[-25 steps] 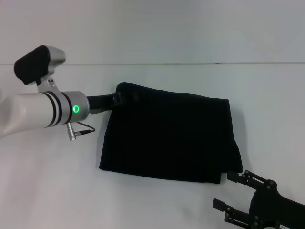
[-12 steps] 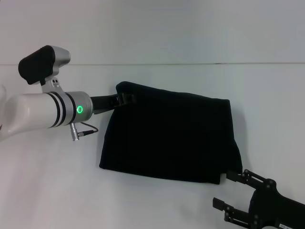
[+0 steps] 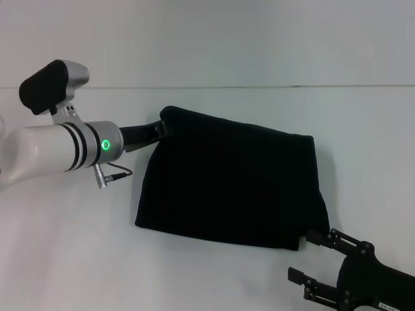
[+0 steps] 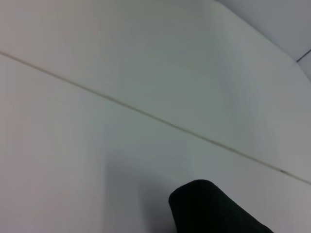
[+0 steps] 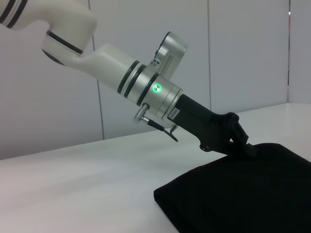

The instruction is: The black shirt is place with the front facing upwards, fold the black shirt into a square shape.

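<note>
The black shirt (image 3: 230, 184) lies folded into a rough rectangle on the white table (image 3: 214, 278), plain black side up, with no lettering showing. My left gripper (image 3: 161, 128) is at the shirt's far left corner, touching the cloth there. The right wrist view shows the left gripper (image 5: 245, 143) angled down onto the edge of the black shirt (image 5: 243, 194). My right gripper (image 3: 301, 256) hovers open just off the shirt's near right corner, with nothing between its jaws. In the left wrist view only a rounded black shape (image 4: 209, 211) shows.
A thin seam (image 3: 259, 86) runs across behind the shirt, where two parts of the table top meet. A grey cable (image 3: 115, 173) hangs from the left wrist, close to the shirt's left edge. Bare white table lies left of and in front of the shirt.
The left arm rose slightly. The shirt's far left corner now stands a touch higher. The right gripper stayed still.
</note>
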Robot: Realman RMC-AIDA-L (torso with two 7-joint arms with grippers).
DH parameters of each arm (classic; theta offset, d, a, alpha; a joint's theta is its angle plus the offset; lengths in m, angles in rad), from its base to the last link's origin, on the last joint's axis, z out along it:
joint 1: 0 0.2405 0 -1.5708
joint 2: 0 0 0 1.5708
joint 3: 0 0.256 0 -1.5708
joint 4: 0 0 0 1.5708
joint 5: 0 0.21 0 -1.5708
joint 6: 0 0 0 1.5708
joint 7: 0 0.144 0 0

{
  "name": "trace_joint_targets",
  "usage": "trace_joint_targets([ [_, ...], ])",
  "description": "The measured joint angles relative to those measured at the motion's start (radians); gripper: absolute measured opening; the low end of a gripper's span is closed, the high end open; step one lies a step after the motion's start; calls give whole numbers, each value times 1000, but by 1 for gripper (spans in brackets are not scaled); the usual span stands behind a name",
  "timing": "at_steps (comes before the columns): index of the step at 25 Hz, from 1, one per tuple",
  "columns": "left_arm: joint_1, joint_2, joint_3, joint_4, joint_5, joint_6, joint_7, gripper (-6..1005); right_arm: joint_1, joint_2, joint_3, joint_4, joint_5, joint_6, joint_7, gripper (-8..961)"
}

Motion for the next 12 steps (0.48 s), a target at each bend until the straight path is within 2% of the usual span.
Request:
trace_joint_targets([
  [2, 1, 0, -7, -3, -14, 0, 0, 97, 1, 0, 2, 0, 0, -1, 0, 802],
  [8, 6, -2, -13, -10, -33, 0, 1, 36, 5, 0, 5, 0, 1, -2, 0, 801],
  [12, 28, -2, -14, -11, -103, 2, -1, 15, 5, 0, 7, 0, 4, -2, 0, 801],
])
